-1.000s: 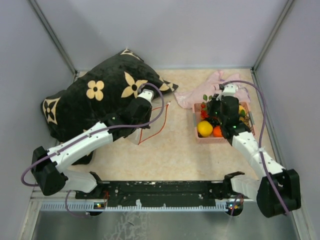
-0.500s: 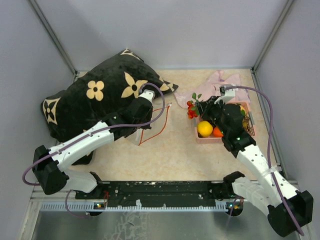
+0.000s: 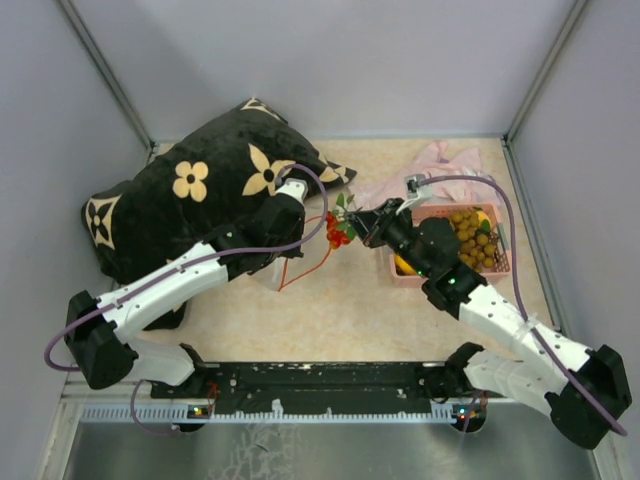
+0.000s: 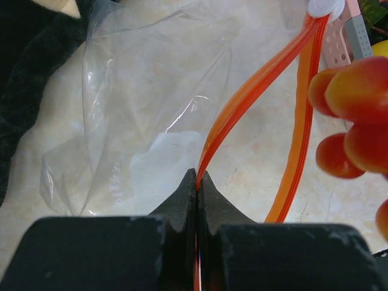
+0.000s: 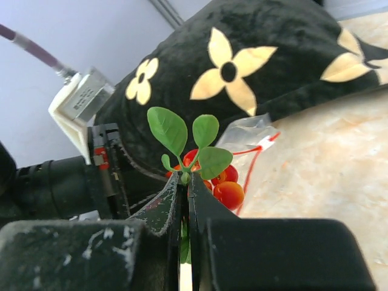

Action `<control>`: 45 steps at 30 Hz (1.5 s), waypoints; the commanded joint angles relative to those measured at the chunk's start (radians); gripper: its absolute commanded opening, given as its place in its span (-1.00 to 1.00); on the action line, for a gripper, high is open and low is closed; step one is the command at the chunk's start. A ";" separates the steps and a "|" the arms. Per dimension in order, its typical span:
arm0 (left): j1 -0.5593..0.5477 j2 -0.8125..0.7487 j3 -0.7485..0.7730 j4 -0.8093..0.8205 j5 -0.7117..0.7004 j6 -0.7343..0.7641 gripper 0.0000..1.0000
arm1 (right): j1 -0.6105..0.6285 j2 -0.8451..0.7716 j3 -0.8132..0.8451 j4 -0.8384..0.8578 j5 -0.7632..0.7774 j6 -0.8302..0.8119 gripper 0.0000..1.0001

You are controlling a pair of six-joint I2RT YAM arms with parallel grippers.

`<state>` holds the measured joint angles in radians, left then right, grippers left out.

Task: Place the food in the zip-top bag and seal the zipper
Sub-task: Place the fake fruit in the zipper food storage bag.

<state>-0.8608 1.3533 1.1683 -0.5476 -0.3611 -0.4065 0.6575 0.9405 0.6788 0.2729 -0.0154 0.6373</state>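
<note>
The clear zip-top bag [image 3: 272, 276] lies on the table by the pillow, its orange-red zipper [image 3: 312, 250] gaping open. My left gripper [image 3: 279, 258] is shut on one strip of the zipper [image 4: 242, 103] and holds the mouth of the bag [image 4: 139, 91] up. My right gripper [image 3: 352, 228] is shut on the green stem of a cluster of small red-orange round fruits [image 3: 336, 232], in the air just right of the bag's mouth. The cluster shows in the right wrist view [image 5: 229, 193] and at the right edge of the left wrist view [image 4: 357, 91]. A yellow lemon [image 3: 403, 264] and a brownish grape bunch [image 3: 470, 240] lie in the basket.
A pink plastic basket [image 3: 408, 280] stands at the right, partly under my right arm. A pale pink cloth [image 3: 440, 160] lies behind it. A large black pillow with cream flowers [image 3: 190, 195] fills the back left, close behind the bag. Grey walls close in the table.
My right gripper lifted the red-orange fruit cluster out of the basket and carried it left to the bag's mouth. The left arm and the bag held still.
</note>
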 commanded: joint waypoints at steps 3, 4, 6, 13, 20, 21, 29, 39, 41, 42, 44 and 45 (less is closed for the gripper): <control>0.007 0.000 0.036 -0.004 0.010 -0.023 -1.00 | 0.060 0.069 -0.014 0.207 0.064 0.116 -1.00; 0.007 -0.002 0.035 -0.003 0.012 -0.025 -1.00 | 0.064 0.085 -0.018 0.222 0.066 0.130 -1.00; 0.008 -0.004 0.034 -0.003 0.013 -0.030 -1.00 | 0.076 0.113 -0.024 0.250 0.069 0.152 -1.00; 0.017 -0.015 0.034 -0.003 0.025 -0.069 -1.00 | 0.114 0.162 -0.076 0.310 0.146 0.200 -1.00; 0.041 -0.027 0.026 0.012 0.090 -0.092 -1.00 | 0.119 0.173 -0.090 0.255 0.187 0.207 -1.00; 0.044 -0.029 0.024 0.017 0.103 -0.092 -1.00 | 0.121 0.178 -0.094 0.262 0.191 0.210 -1.00; 0.048 -0.030 0.017 0.030 0.155 -0.098 -1.00 | 0.136 0.281 -0.101 0.404 0.249 0.247 -1.00; 0.048 -0.053 0.011 0.043 0.163 -0.095 -1.00 | 0.155 0.406 -0.006 0.366 0.219 0.188 -0.52; 0.048 -0.056 0.010 0.043 0.164 -0.094 -1.00 | 0.154 0.413 0.011 0.340 0.210 0.165 -0.35; 0.048 -0.059 0.010 0.044 0.163 -0.094 -1.00 | 0.154 0.415 0.023 0.320 0.208 0.149 -0.28; 0.048 -0.065 0.008 0.048 0.169 -0.092 -1.00 | 0.154 0.418 0.053 0.256 0.206 0.113 -0.19; 0.048 -0.068 0.006 0.051 0.170 -0.093 -1.00 | 0.154 0.418 0.068 0.222 0.211 0.091 -0.15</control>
<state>-0.8158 1.3193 1.1702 -0.5343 -0.2070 -0.4973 0.8036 1.3571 0.6590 0.5533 0.1776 0.8165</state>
